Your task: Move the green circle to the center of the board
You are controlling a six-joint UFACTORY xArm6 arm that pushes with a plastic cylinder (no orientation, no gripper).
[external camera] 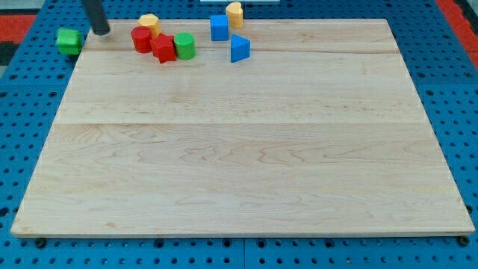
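The green circle (184, 45) stands near the board's top edge, left of centre, touching a red star-like block (163, 48) on its left. My tip (101, 31) is at the top left of the board, well to the left of the green circle and apart from it. A red cylinder (140, 39) and a yellow block (149, 22) lie between my tip and the green circle.
A green cube (69, 40) sits at the board's top left corner, left of my tip. A blue cube (219, 27), a yellow heart (234, 13) and a blue triangle (239, 48) lie right of the green circle. The wooden board (246, 149) rests on a blue pegboard.
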